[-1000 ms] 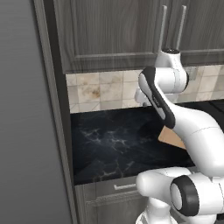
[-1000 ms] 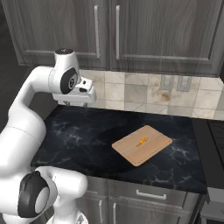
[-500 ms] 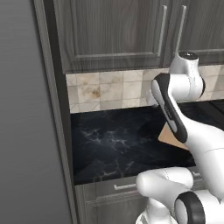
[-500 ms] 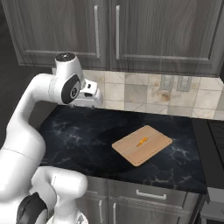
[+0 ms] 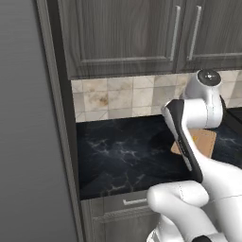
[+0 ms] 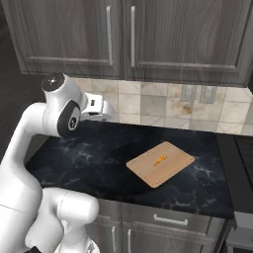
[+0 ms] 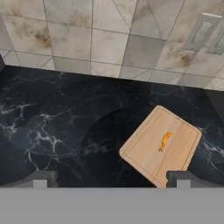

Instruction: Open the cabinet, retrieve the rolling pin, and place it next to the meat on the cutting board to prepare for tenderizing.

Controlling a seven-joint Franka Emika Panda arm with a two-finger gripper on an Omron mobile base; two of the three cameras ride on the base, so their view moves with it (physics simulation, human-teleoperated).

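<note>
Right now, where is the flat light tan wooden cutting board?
The tan wooden cutting board lies flat on the black marbled countertop, right of centre in the right base view, below the closed dark grey wall cabinet, with a small orange piece on it.

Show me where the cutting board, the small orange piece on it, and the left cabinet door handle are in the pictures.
cutting board (image 6: 148, 170): right base view, bare wood near its left corner.
small orange piece (image 6: 160, 159): right base view, its middle.
left cabinet door handle (image 6: 108, 34): right base view, middle of the silver bar.
</note>
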